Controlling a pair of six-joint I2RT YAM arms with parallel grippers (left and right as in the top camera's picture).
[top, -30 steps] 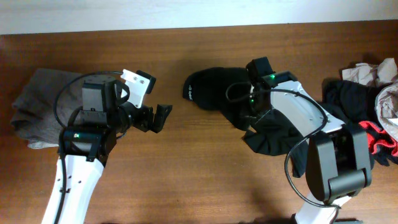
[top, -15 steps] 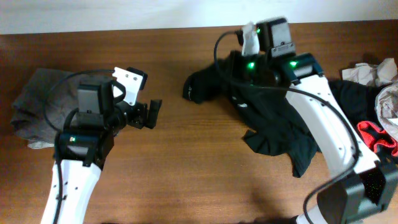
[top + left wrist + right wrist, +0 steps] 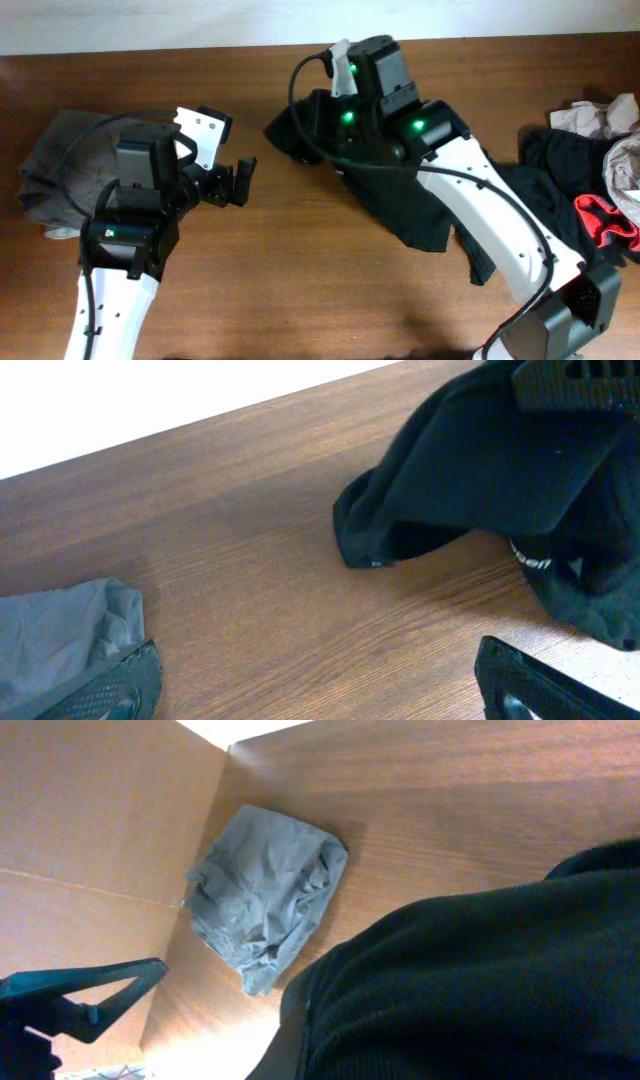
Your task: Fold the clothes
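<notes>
A black T-shirt (image 3: 420,205) trails from table centre towards the right. My right gripper (image 3: 318,122) is shut on its left end and holds it raised near the far edge. In the right wrist view the black cloth (image 3: 480,980) fills the lower right. The shirt's bunched end, with white lettering, shows in the left wrist view (image 3: 470,470). My left gripper (image 3: 240,183) is open and empty, left of the shirt, its fingers (image 3: 110,688) wide apart above bare wood. A grey-brown garment (image 3: 55,165) lies crumpled at the far left, also in the right wrist view (image 3: 265,895).
A pile of other clothes sits at the right edge: black cloth (image 3: 560,165), a red and black piece (image 3: 600,225) and pale cloth (image 3: 600,118). The wooden table (image 3: 300,280) meets a white wall along its far edge.
My right arm has swung left and towards the far edge, dragging the black T-shirt leftward with it. My left gripper has drifted slightly left and stayed open.
</notes>
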